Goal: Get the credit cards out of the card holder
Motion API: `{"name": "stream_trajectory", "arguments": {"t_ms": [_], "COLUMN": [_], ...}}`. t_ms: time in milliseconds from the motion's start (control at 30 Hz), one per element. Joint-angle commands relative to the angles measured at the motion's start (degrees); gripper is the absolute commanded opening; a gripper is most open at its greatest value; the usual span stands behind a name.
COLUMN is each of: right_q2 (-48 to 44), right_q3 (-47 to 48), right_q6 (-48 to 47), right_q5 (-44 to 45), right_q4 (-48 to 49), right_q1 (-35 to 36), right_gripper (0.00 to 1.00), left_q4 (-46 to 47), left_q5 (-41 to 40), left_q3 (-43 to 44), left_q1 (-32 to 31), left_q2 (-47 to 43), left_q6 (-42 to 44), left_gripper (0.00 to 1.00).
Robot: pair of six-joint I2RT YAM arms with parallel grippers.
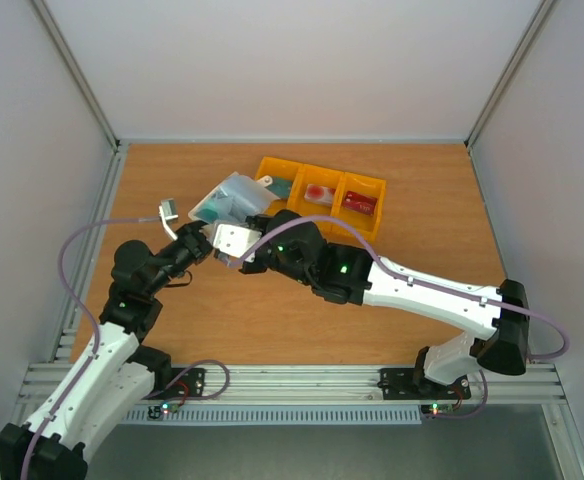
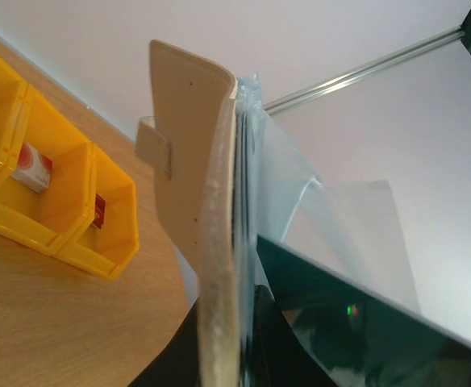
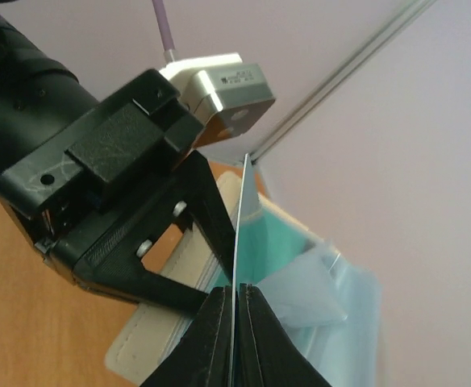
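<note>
The right gripper [image 3: 235, 318] has its two black fingers pressed tight on one edge of a thin plastic card [image 3: 239, 218]. The card shows edge on, like a line. It looks teal, but I am not sure. I cannot tell if its far end sits inside a pocket or is out. Right beside it is the card holder [image 2: 189, 145], a small flat folding pouch, cream-beige outside, with see-through grey-blue pockets and a little strap tab. The left gripper [image 2: 223, 347] is squeezed shut on the cream cover and holds the pouch upright over the wooden table [image 1: 422, 240]. Near the pouch stands a yellow plastic tray [image 2: 106, 242] with three boxes. A teal card [image 1: 278, 186], a pinkish red-and-white card [image 1: 320, 193] and a dark red card [image 1: 360, 203] lie one in each. I think the job is nearly done. The pinched card is thin and smooth, so it could slip and fall. If a pocket hugs it, a pull could tug the pouch out of the left fingers. The two grippers are very close and could bump.
</note>
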Motion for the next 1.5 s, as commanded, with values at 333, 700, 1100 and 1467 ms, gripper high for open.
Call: {"name": "stream_trajectory", "arguments": {"t_ms": [333,700,1100,1467], "right_q2": [1.26,3.39,6.93,4.7], "right_q3": [-2.73,-3.46,1.89,1.58], "right_q6": [23.53,28.45,24.98,24.96], "right_q5": [-18.82,-20.48,-15.84,-13.28], "right_q4": [-2.7,0.38,-0.34,-0.78], "right_q1": [-8.68,-11.02,-10.96,-10.88], "right_gripper": [0.09,0.17,0.26,0.11], "left_q4": [2.11,-1.1,-1.94,-2.36], "left_q5": [-2.01,0.9,0.8,0.74], "left_q3": [-1.85,-1.67,-2.53,-3.02], "left_q1": [0.4,0.01,-1.27,-1.59], "left_q2": [-1.67,-1.53,-1.2,-1.16], "left_q6": [12.99,17.28,18.1,19.11], "left_gripper": [0.0,0.0,0.0,0.0]}}
